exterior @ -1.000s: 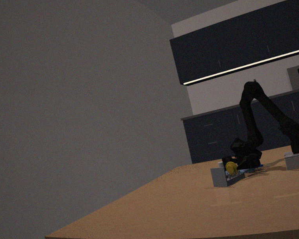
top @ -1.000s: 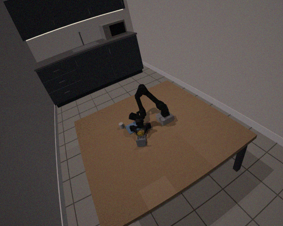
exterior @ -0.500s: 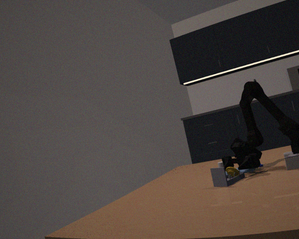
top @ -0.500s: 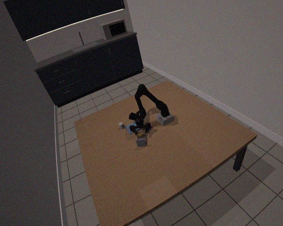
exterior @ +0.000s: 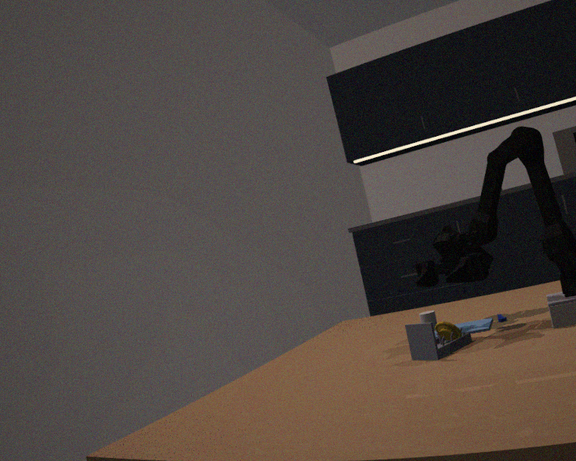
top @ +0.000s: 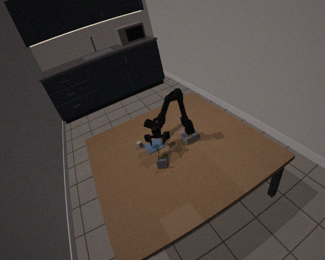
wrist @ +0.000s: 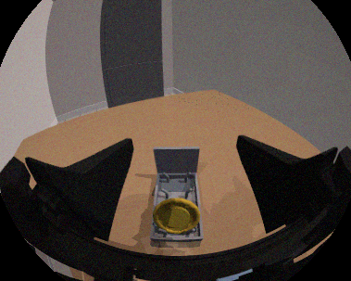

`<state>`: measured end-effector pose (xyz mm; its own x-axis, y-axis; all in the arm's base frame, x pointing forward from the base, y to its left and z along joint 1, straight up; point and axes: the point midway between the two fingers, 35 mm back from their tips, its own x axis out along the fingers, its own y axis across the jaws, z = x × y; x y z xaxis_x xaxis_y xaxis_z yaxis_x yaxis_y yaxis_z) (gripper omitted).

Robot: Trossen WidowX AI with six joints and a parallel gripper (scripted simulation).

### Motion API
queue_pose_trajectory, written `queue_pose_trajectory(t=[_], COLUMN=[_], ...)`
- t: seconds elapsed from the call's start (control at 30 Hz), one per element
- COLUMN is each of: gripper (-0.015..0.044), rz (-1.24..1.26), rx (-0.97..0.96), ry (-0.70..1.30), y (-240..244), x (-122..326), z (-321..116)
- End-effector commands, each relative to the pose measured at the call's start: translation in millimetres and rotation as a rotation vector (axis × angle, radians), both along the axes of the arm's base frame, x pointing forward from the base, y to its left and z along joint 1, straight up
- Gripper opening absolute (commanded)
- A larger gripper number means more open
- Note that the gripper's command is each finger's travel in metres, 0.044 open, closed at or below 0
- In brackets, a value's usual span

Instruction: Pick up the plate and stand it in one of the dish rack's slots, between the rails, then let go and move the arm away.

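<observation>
The yellow plate point(top: 162, 156) point(exterior: 446, 331) point(wrist: 176, 216) is in the grey dish rack point(top: 162, 164) point(exterior: 422, 342) point(wrist: 176, 159), at the end away from the rack's tall end panel. It leans tilted, neither flat nor fully upright. Its lower edge is hidden, so I cannot tell whether it sits between the rails. Empty rails show between the plate and the panel in the wrist view. My gripper point(top: 157, 144) point(exterior: 437, 281) point(wrist: 185, 143) is open and empty. It is above and back from the rack, on the arm base's side, and touches neither plate nor rack.
A flat light-blue piece point(top: 154, 147) point(exterior: 478, 326) lies behind the rack, below my gripper. A small white cylinder point(top: 139, 144) point(exterior: 427, 317) stands beside it. A small dark-blue thing point(exterior: 502, 318) lies near the flat piece. The grey arm base point(top: 190, 136) is at the right.
</observation>
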<state>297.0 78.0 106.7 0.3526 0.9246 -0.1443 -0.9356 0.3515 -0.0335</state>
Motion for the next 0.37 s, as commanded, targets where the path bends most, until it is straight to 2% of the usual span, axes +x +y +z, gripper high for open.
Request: queue_pose_trajectory(t=[0.0,0.1,0.33], gripper=[0.0400,0.0400,0.0400], rz=[0.001,-0.010,-0.118], rx=[0.008,0.000,-0.081], ry=[0.013,0.032,0.223], y=[0.5,-0.1,-7.4], x=[-1.9,0.2,18.1], z=[12.4,12.2,11.2])
